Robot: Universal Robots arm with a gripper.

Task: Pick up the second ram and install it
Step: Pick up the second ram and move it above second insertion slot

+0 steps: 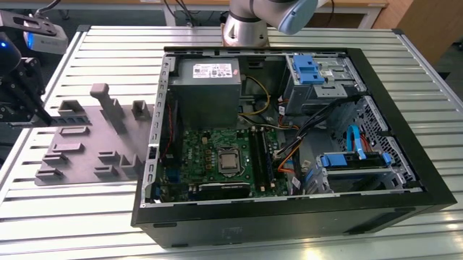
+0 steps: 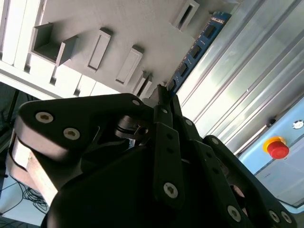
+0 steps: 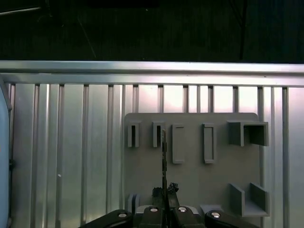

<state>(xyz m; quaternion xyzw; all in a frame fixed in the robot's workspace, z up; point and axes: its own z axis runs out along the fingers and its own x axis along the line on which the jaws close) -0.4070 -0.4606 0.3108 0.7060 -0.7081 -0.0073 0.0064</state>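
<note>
Pinching one end of the second ram [image 3: 164, 152], a thin, flat, long blue circuit-board stick, the black two-fingered gripper [image 3: 164, 190] is clenched on it. In the first wrist view the fingertips press against either face of the stick, which shows edge-on as a dark sliver. In the second wrist view the same stick [image 2: 197, 50] stretches away from the tips of the black bolted linkage fingers [image 2: 166, 137], with its row of dark chips in sight. The stick is over a pale grey moulded plastic tray [image 3: 194, 180] with rectangular pockets, which lies on the ribbed silver aluminium table [image 3: 61, 156]. The stick hangs clear of the tray. A red mushroom-shaped stop button [image 2: 278, 148] on a yellow ring shows past the table's edge.

In the exterior view the tray [image 1: 87, 143] lies at nine o'clock of the open black steel computer case [image 1: 289, 219], just beside its wall. Inside the case sits a green motherboard [image 1: 210, 157], with long dark memory slots [image 1: 259, 157] at three o'clock of the square metal processor [image 1: 229, 161]. A chunky blue plastic drive latch [image 1: 309, 70] sits at one o'clock of the board. The arm's pale grey base [image 1: 246, 24] stands at twelve o'clock of the case.
</note>
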